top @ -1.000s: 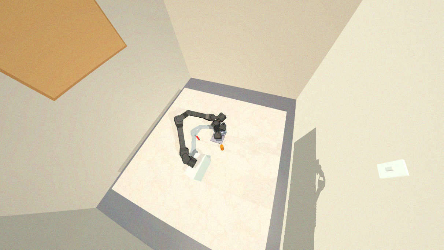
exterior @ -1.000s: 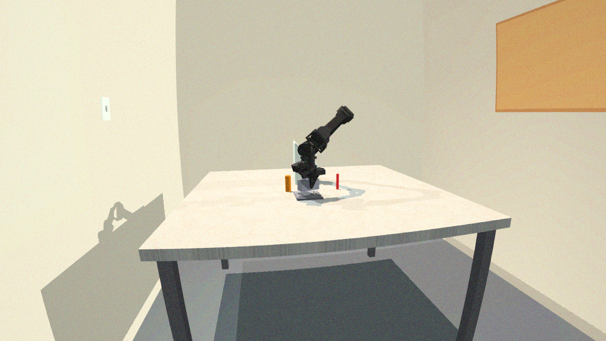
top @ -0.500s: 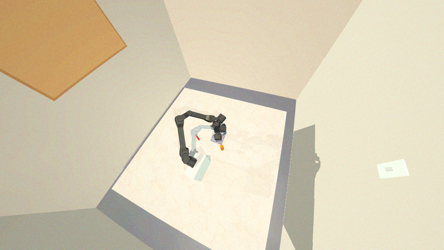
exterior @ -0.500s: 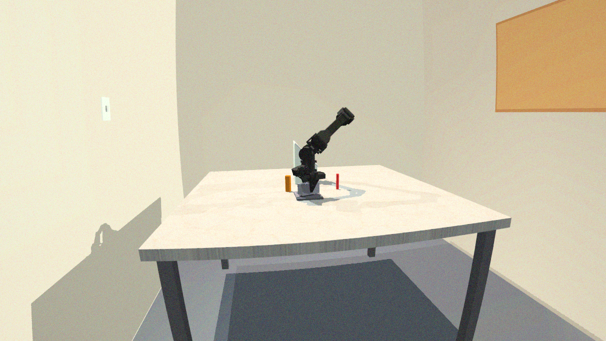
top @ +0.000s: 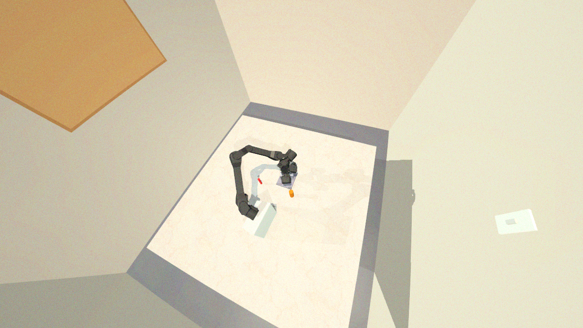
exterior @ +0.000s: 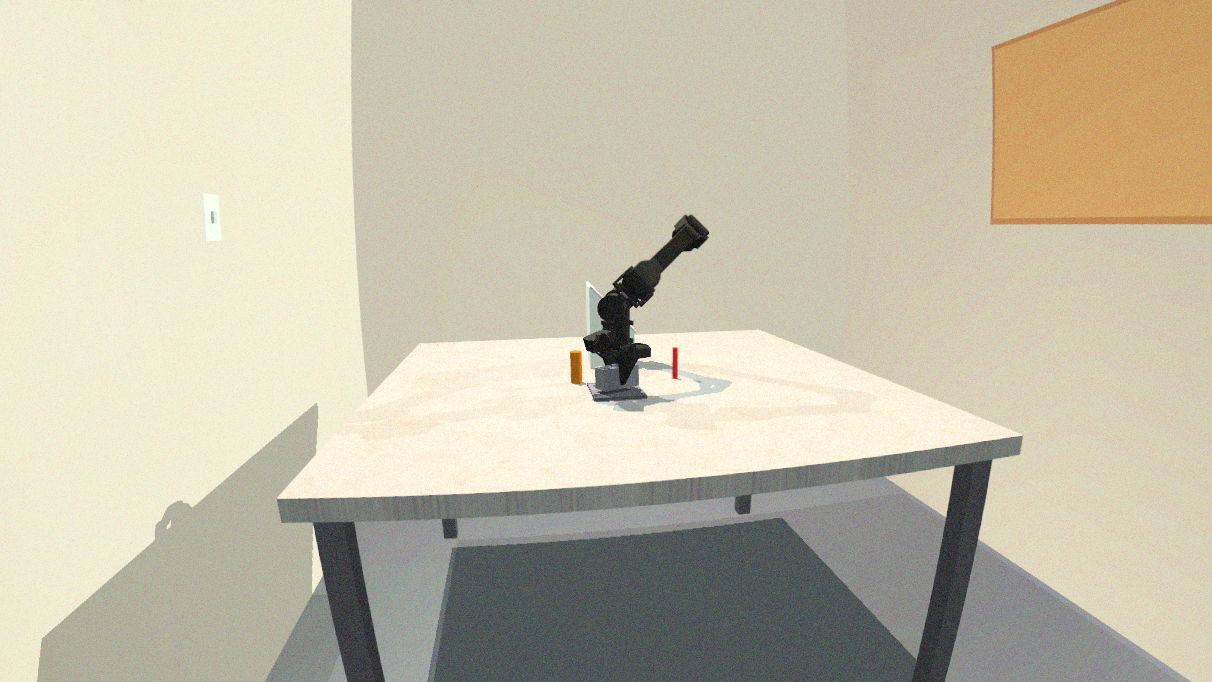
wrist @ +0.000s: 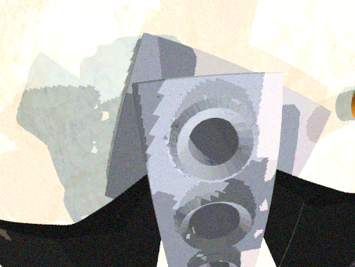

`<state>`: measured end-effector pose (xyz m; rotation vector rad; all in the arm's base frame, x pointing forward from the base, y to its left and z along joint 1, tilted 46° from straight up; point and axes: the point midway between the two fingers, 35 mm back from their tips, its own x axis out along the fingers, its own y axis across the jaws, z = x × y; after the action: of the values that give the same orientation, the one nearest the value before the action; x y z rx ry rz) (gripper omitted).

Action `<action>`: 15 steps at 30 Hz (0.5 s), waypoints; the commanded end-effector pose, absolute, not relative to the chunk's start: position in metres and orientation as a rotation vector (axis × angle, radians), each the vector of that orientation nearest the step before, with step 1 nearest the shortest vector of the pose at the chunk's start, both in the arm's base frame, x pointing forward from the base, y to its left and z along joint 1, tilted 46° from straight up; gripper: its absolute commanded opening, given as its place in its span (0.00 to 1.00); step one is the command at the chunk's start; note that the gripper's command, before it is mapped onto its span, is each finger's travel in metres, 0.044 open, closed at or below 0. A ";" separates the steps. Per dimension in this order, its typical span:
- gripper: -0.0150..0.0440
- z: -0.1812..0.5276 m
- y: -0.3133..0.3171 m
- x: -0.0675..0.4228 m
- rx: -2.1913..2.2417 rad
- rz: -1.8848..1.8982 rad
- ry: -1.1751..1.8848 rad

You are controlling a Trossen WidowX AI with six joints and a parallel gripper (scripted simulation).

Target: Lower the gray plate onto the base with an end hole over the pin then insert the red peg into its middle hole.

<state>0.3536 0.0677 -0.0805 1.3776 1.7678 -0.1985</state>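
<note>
— What's the black arm (exterior: 652,267) doing at the middle of the tabletop (exterior: 525,432)?

— Its pincer (exterior: 625,366) points straight down over the dark base (exterior: 617,393), fingers half-parted and clamped on the gray plate (wrist: 216,165). The plate stands at the base, one end hole low over it; whether it lies flat I can't tell from here.

— And from the wrist?

— Three holes in a row down the plate, the base's corner (wrist: 157,57) showing behind it.

— The red peg (exterior: 674,362)?

— Upright on the tabletop, near the base on one side, apart from it. An orange cylinder (exterior: 576,366) stands on the other side, just as untouched.
</note>
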 end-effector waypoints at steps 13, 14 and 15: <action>1.00 -0.079 0.066 0.354 1.377 -0.198 1.767; 1.00 -0.074 0.060 0.356 1.376 -0.200 1.766; 1.00 -0.066 0.050 0.358 1.375 -0.203 1.767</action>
<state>0.3519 0.0651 -0.0773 1.3794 1.7822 -0.2031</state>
